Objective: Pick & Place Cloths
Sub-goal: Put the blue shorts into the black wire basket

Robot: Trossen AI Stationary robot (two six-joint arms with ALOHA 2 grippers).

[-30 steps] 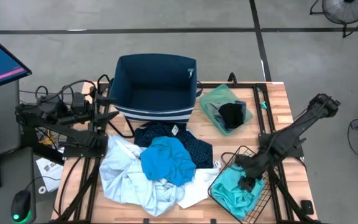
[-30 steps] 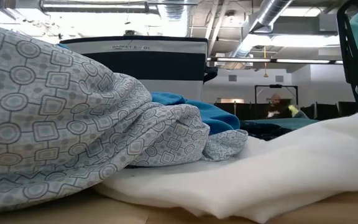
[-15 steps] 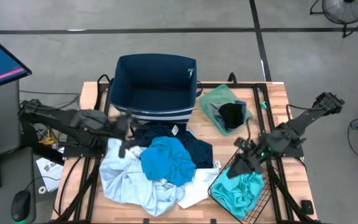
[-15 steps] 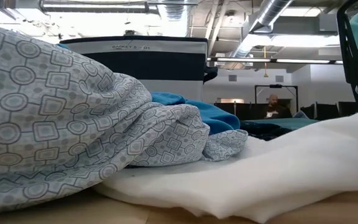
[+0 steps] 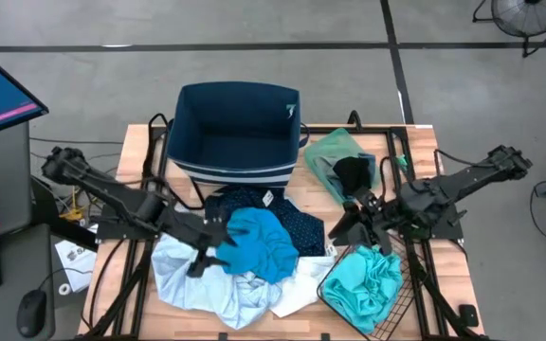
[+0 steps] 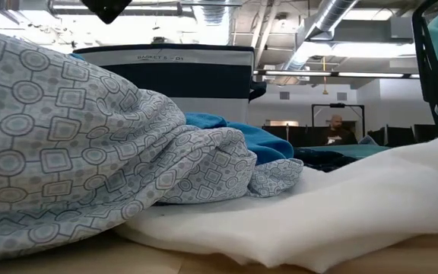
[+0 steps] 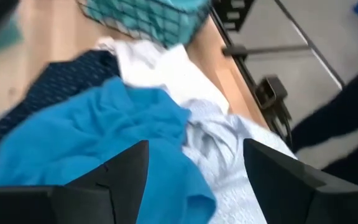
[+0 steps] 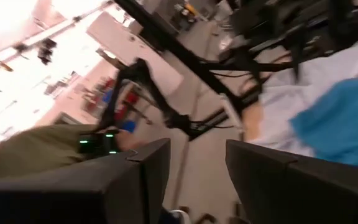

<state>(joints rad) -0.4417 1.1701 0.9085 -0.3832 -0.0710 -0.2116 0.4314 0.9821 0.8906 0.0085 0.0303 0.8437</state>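
1. High view: the left gripper (image 5: 207, 256) hangs over the bright blue cloth (image 5: 254, 243) on the pile. The navy bin (image 5: 237, 133) looks empty, and a teal cloth (image 5: 366, 287) lies in the wire basket (image 5: 335, 275).
2. Low view: the bin's label reads "BASKET"; the rest is too small.
3. Left wrist view: fingers (image 7: 126, 171) spread, holding nothing.
4. Right wrist view: the right gripper (image 8: 197, 165) is spread, empty.

A bright blue cloth (image 5: 256, 244) lies crumpled on top of the central heap; beneath it a navy dotted cloth (image 5: 301, 225) spreads flat toward the table's far side; a pale blue patterned cloth (image 5: 186, 270) bunches at the left, with a white cloth (image 5: 303, 279) under its near edge; a turquoise cloth (image 5: 366, 287) fills the wire basket (image 5: 354, 248); a black cloth (image 5: 353, 173) rests on a grey one in a pale green bin (image 5: 327, 152), well apart from the heap.
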